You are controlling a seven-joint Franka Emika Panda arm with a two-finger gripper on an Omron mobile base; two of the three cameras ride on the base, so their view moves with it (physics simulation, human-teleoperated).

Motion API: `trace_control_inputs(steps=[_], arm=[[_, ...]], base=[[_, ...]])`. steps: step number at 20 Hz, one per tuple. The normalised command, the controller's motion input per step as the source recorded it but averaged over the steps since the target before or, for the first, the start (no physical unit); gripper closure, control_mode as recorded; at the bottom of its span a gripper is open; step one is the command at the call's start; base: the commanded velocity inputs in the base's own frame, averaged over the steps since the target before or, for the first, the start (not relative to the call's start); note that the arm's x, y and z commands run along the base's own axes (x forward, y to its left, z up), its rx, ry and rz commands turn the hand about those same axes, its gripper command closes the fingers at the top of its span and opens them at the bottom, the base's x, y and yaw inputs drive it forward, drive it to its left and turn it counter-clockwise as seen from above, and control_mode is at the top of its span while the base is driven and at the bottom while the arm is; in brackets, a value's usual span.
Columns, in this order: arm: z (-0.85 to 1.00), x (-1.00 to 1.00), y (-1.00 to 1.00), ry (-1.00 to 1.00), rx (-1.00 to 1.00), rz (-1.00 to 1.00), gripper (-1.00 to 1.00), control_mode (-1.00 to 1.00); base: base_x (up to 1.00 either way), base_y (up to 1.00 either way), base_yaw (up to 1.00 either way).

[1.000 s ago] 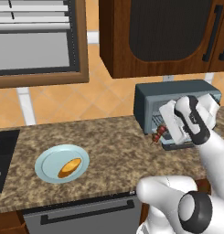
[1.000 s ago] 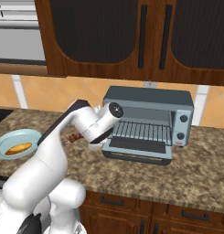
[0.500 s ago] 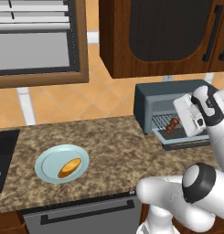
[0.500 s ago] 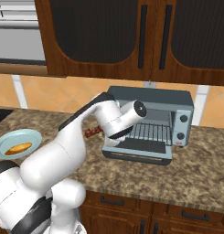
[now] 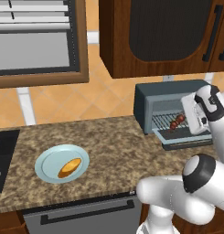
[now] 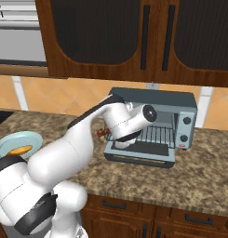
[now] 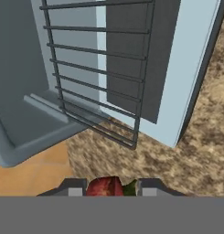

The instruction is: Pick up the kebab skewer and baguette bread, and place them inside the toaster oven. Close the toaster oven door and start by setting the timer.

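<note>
So the two-finger tool (image 7: 111, 186) is clamped tight on the kebab skewer (image 5: 178, 121), that short thin stick with dark red and brown chunks on it. In the hand view you can see a red chunk pinched right between the two dark finger tips (image 7: 73, 187).

Landmark here is the boxy blue-grey toaster oven (image 5: 166, 98) sitting on the speckled brown granite bench (image 5: 113, 151). Its drop-down door (image 5: 184, 139), dark glass with a blue-grey frame, is folded down flat in front of the oven. The wire rack (image 7: 99, 68) is pulled partly out over the door. From the left base view the skewer hangs just in front of the oven's mouth, above the rack and the lowered door, tilted a bit. I can't tell whether it's touching the rack or not. From the right base view only a bit of the skewer peeks out at the oven's left front corner, next to the white arm's wrist (image 6: 129, 123).

The baguette bread (image 5: 69, 167), a stubby golden-orange oval piece, is well off to the left of the oven, lying on a round pale blue plate (image 5: 49, 157) on the bench. The oven's light control panel (image 6: 184, 128) with its knobs is on the oven's right side in the right base view.
</note>
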Motion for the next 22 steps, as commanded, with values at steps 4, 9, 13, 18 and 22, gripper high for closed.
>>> trace_control_inputs(steps=[4,9,13,18,22], arm=[[-0.17,0.19,-0.02,-0.05,-0.06,-0.17,1.0,-1.0],[-0.07,0.19,-0.17,-0.1,-0.1,-0.04,1.0,-1.0],[0.0,0.19,-0.42,-0.05,-0.03,0.0,1.0,-1.0],[-0.02,0.09,-0.29,-0.01,-0.03,0.0,1.0,-1.0],[0.0,0.24,-0.04,0.0,-0.05,-0.03,1.0,-1.0]], base=[[0.0,0.0,0.0],[0.0,0.0,0.0],[0.0,0.0,0.0],[0.0,0.0,0.0],[0.0,0.0,0.0]])
